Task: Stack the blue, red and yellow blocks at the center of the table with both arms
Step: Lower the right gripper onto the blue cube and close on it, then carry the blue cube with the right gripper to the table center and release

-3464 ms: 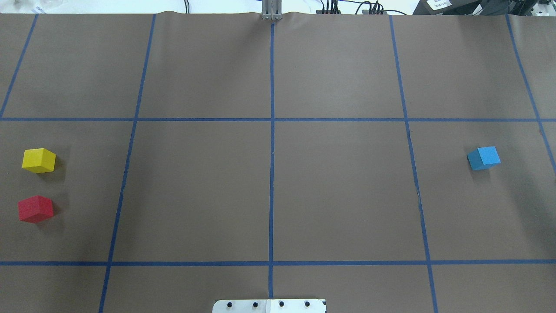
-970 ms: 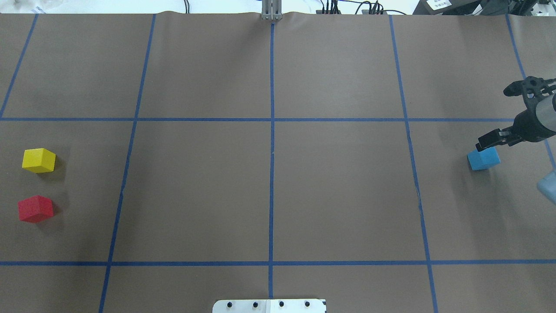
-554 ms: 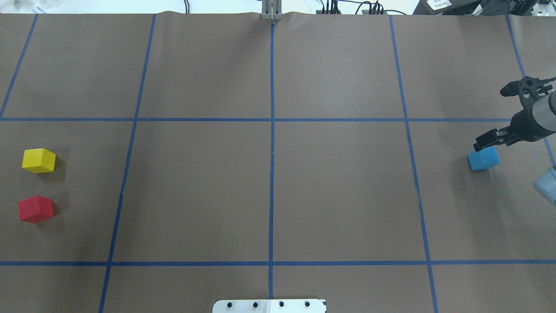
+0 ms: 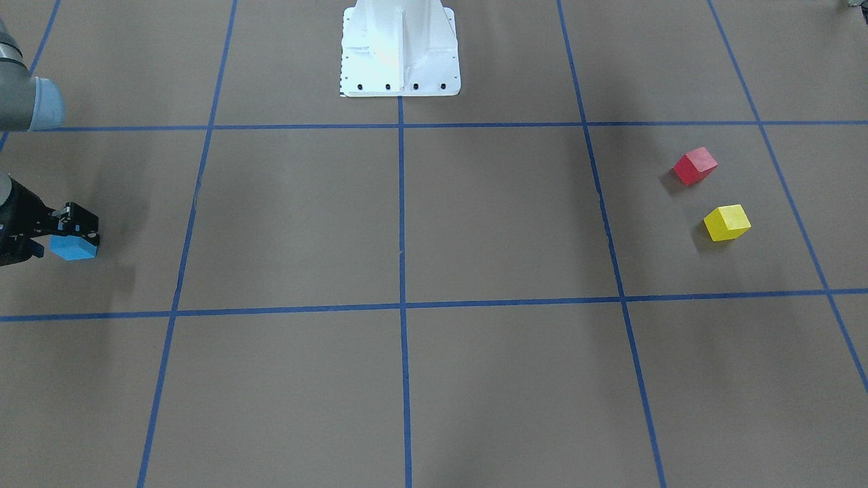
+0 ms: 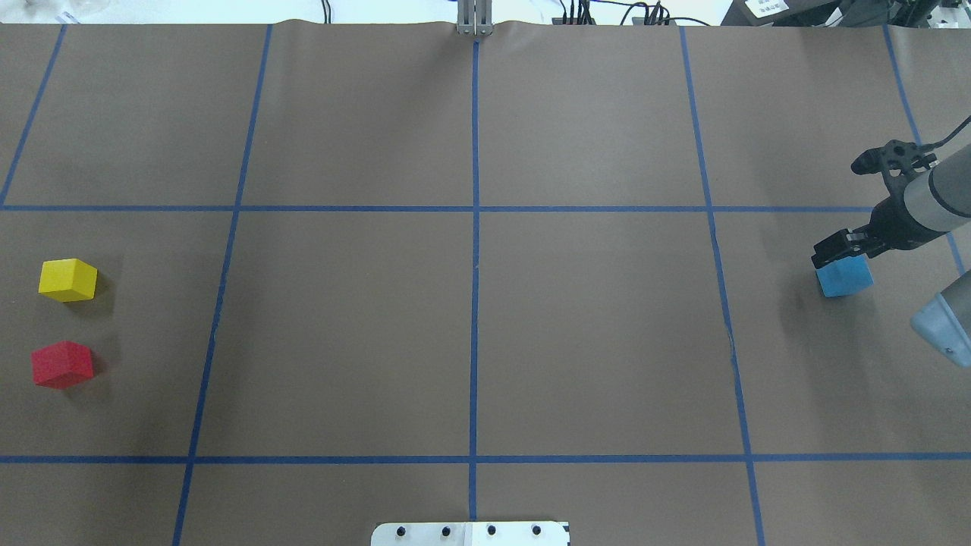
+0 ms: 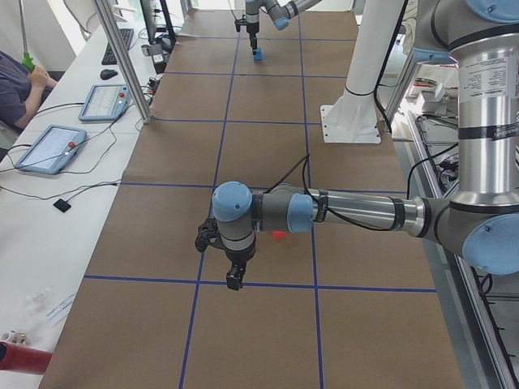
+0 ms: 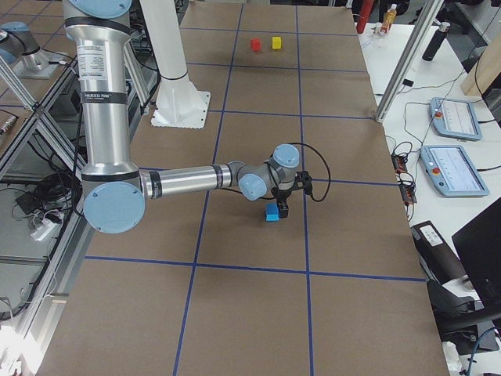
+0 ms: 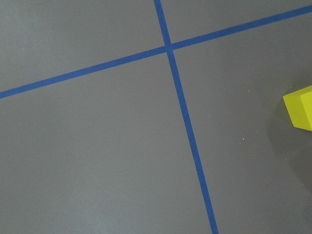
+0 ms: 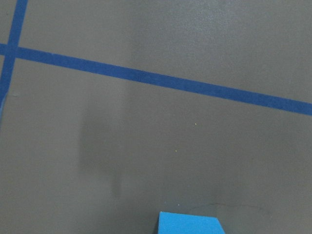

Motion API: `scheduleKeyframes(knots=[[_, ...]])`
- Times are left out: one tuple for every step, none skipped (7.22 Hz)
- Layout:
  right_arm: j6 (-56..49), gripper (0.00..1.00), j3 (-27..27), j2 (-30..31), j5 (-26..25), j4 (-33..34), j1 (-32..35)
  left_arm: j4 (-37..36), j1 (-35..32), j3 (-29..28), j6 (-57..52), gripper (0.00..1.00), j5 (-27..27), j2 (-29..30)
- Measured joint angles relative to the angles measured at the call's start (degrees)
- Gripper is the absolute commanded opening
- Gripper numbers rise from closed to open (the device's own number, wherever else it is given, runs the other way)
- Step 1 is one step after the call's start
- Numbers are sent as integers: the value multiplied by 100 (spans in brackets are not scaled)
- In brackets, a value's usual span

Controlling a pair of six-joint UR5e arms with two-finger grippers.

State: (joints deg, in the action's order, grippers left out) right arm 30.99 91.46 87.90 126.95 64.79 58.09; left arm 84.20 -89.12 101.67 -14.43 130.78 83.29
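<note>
Big open stretch of brown table [image 5: 341, 326] through the centre, near edge to far edge. By the left edge, yellow block [image 5: 68, 280] and red block [image 5: 62, 365] sit near each other, left gripper [image 6: 233, 281] hovering close. Right edge: right gripper [image 5: 838, 249] crowds the blue block [image 5: 843, 277].

Brown, blue-taped table [image 5: 341, 334] with blue block [image 5: 843, 277], red block [image 5: 62, 365], yellow block [image 5: 68, 280]
</note>
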Motion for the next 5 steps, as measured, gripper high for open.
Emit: scheduleKeyframes(knots=[[-18, 21, -59, -2, -7, -3, -4, 0, 0, 2, -2, 100, 0, 1], [-26, 0, -90, 5, -13, -11, -7, 0, 0, 2, -2, 100, 0, 3], [-19, 0, -98, 11, -15, -20, -8, 0, 0, 2, -5, 100, 0, 3], [-11, 0, -82, 8, -2, -18, -8, 0, 0, 2, -6, 100, 0, 3], [-5, 0, 14, -24, 115, 69, 23, 0, 0, 2, -7, 100, 0, 3]])
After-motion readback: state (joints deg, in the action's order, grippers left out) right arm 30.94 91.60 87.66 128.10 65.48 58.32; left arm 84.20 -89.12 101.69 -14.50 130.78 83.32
